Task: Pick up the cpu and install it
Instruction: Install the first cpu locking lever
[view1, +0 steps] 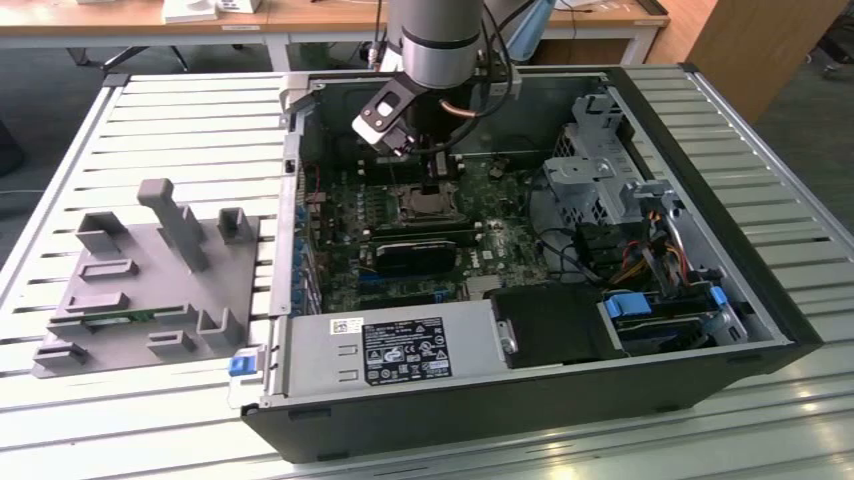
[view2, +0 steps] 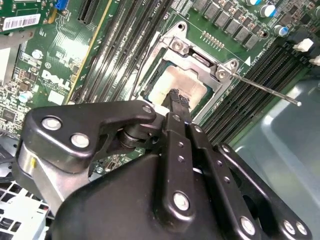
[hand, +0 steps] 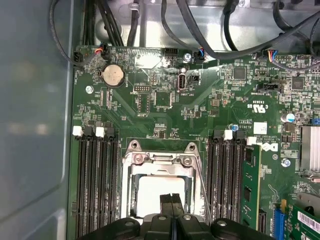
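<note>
The arm reaches down into the open computer case, and the gripper hangs just over the socket in the middle of the green board. In the first wrist view its 2 fingertips sit pressed together with no gap between them, so the pincer is closed narrow; nothing is gripped between them that can be seen.

The cpu lies flat inside the socket's metal frame, its pale top showing in both wrist views. The fingertips are right above it, touching or nearly so; contact cannot be told for sure.

As for handling, the chip looks thin, stiff and light, with a smooth top that would slip easily. It is likely fragile on its underside, so the fair place to hold it would be the 2 opposite side edges, never the flat faces.

Room is tight. The frame walls the chip on all sides, rows of memory slots stand close on both flanks, and a thin lever wire juts out beside the frame. The case wall stands to the exterior view's left, drive cages to its right. Straight up is the one open way.
</note>
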